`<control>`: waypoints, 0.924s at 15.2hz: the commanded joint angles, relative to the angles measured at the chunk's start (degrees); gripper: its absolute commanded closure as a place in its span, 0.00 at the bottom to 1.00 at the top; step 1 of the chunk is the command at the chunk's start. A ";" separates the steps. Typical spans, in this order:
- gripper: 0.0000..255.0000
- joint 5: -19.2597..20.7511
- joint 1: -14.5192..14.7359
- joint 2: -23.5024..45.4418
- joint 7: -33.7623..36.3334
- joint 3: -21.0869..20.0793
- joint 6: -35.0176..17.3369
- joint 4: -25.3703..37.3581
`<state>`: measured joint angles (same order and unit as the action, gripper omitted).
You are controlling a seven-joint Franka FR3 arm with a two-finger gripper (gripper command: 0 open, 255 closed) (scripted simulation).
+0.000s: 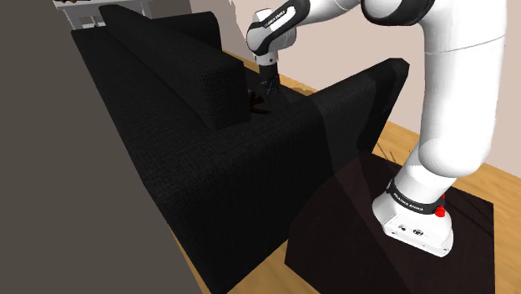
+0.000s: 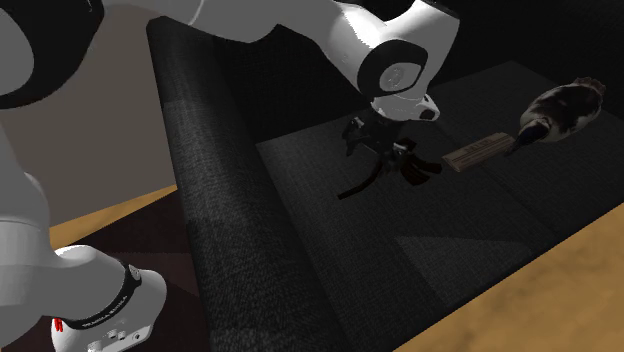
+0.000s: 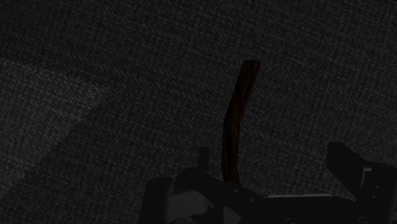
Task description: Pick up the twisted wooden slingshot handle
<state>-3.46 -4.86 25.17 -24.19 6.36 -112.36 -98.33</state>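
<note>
Hand (image 3: 270, 159): spread wide, nothing gripped | slingshot handle (image 3: 236, 121): lying on sofa seat (image 3: 95, 76) | judged light, stiff, smooth, not fragile | hold advised at mid-shaft, across the twist.

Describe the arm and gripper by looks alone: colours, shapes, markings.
The arm is glossy white, built of rounded tubular links with dark joints. A black band carrying white lettering rings its foot, beside a red mark. The gripper is all black, with two blocky fingers.
</note>
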 commanded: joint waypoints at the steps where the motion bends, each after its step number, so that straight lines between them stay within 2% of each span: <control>1: 0.00 -0.45 -0.56 5.33 -0.79 -0.20 0.78 5.56; 3: 0.00 -0.73 -1.11 9.91 -1.39 -0.41 1.81 10.71; 12: 0.00 -1.05 -1.23 12.97 -1.59 -0.63 -2.35 9.60; 13: 1.00 -1.05 -1.29 13.04 -1.66 -0.62 -2.34 9.68; 14: 1.00 -1.05 -1.29 13.06 -1.66 -0.62 -2.34 9.70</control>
<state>-4.49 -6.17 38.15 -25.84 5.77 -114.63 -88.57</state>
